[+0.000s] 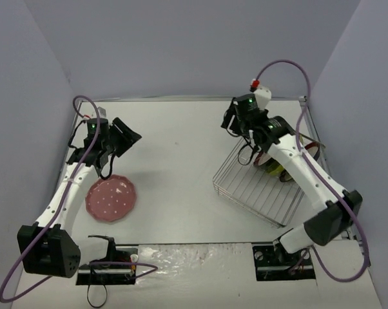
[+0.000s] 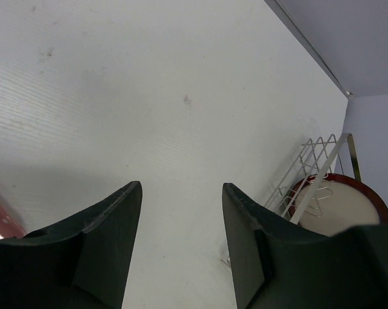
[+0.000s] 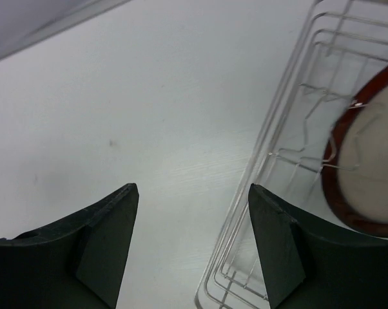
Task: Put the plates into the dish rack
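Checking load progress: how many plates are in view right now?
4: pink plate on the table at left; yellow-green plate and two dark-red-rimmed plates in the dish rack. The right arm covers part of the rack, so a fifth may be hidden.

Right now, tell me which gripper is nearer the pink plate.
Left. The left gripper hovers just beyond the pink plate, on its far side; the right gripper is well off to the right, by the dish rack.
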Tool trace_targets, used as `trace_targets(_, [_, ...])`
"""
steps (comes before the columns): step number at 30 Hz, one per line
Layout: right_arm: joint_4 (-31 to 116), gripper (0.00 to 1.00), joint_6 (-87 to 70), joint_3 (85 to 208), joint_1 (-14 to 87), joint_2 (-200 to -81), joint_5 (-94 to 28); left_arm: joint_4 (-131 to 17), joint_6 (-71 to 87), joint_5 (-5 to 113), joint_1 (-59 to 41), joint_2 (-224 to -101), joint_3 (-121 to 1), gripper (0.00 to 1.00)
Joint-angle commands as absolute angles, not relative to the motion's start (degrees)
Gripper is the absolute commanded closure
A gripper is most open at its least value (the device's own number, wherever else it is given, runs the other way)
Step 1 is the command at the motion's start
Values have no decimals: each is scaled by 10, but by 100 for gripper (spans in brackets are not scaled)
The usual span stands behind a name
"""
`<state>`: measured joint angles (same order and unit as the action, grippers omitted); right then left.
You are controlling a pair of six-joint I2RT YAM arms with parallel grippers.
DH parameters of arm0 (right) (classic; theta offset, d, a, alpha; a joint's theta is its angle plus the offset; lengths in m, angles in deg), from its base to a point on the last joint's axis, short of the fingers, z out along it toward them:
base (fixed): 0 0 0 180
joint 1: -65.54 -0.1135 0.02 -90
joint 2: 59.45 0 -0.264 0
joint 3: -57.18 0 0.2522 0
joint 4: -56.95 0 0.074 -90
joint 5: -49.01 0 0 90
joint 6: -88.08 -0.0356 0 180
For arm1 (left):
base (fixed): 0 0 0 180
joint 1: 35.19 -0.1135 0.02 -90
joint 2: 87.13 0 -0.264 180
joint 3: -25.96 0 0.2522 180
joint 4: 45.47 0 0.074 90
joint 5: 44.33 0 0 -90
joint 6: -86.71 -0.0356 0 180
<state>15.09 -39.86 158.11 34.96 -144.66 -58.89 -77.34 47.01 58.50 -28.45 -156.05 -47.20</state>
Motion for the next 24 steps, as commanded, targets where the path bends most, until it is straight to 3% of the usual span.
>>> trace_targets(1, [272,34,-367,1592,299,-1529,-444,-846,439,506,-282,-1502,-529,51])
trace_targets(13, [387,34,-340,1580,226,-1646,-316,-1019,480,347,-287,-1436,-544,47])
trace_targets(24, [469,35,-349,1531,218,-1657,-265,-1104,590,260,-288,-1391,-449,44])
